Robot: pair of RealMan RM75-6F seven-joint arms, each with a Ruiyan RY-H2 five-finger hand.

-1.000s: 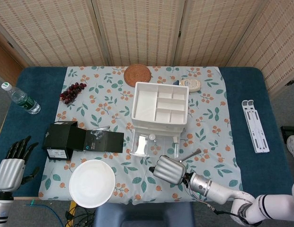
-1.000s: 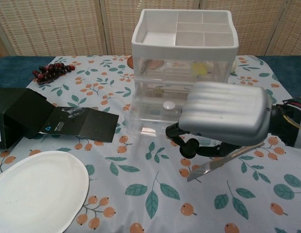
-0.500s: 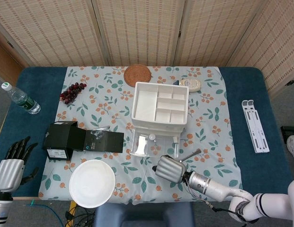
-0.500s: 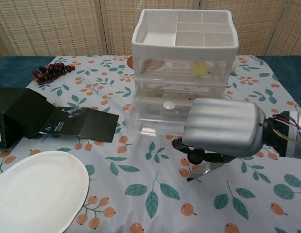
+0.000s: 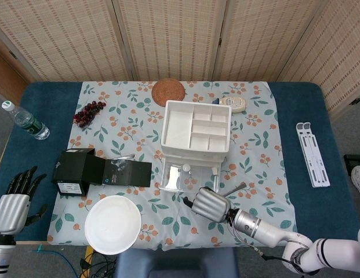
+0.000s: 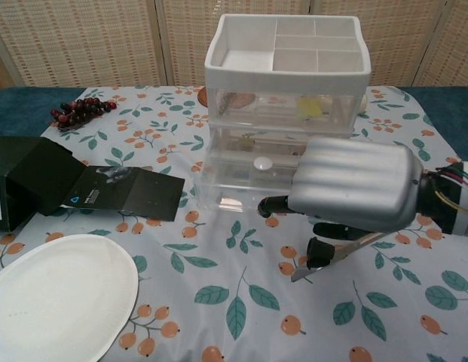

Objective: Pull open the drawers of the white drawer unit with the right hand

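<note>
Tablecloth (image 6: 218, 302) under empty right hand (image 6: 354, 185)

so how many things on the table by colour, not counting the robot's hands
white: 4: drawer unit, plate, tape roll, slotted stand
black: 1: open box
brown: 1: woven coaster
dark red: 1: grapes
clear: 1: water bottle
silver: 1: knife
total: 9

- The white plastic drawer unit (image 5: 196, 132) stands mid-table on the floral tablecloth (image 5: 258, 156), its bottom clear drawer (image 6: 245, 179) pulled out toward the front.
- The silver right hand (image 6: 354, 188) sits just before that drawer, over a metal knife (image 5: 233, 189).
- The round white plate (image 5: 112, 224) lies front-left, behind it the black cardboard box (image 5: 74, 172).
- The round woven coaster (image 5: 168, 91) lies behind the unit.
</note>
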